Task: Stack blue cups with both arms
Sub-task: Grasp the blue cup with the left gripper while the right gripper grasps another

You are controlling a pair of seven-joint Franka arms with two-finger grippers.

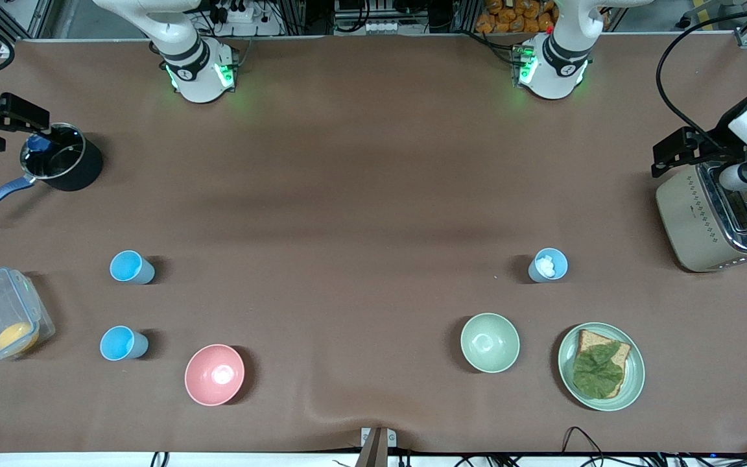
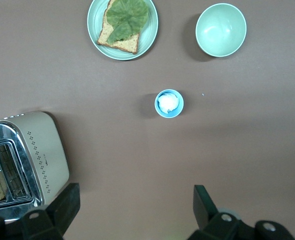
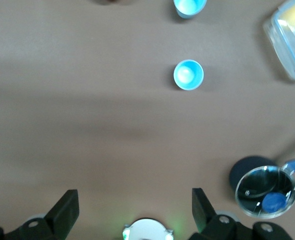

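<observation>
Two sky-blue cups stand upright and apart toward the right arm's end of the table: one (image 1: 131, 266) (image 3: 188, 75) farther from the front camera, one (image 1: 123, 343) (image 3: 189, 6) nearer. A paler blue cup (image 1: 548, 264) (image 2: 169, 103) with a white lump inside stands toward the left arm's end. My right gripper (image 1: 20, 117) (image 3: 133, 212) hangs high, open and empty, beside the saucepan. My left gripper (image 1: 675, 152) (image 2: 135, 210) hangs high, open and empty, beside the toaster. Neither gripper touches a cup.
A black saucepan with a blue handle (image 1: 62, 165) and a clear box (image 1: 0, 321) stand at the right arm's end. A pink bowl (image 1: 214, 374), a green bowl (image 1: 489, 342) and a plate (image 1: 636, 370) of bread lie near the front. A toaster (image 1: 698, 220) stands at the left arm's end.
</observation>
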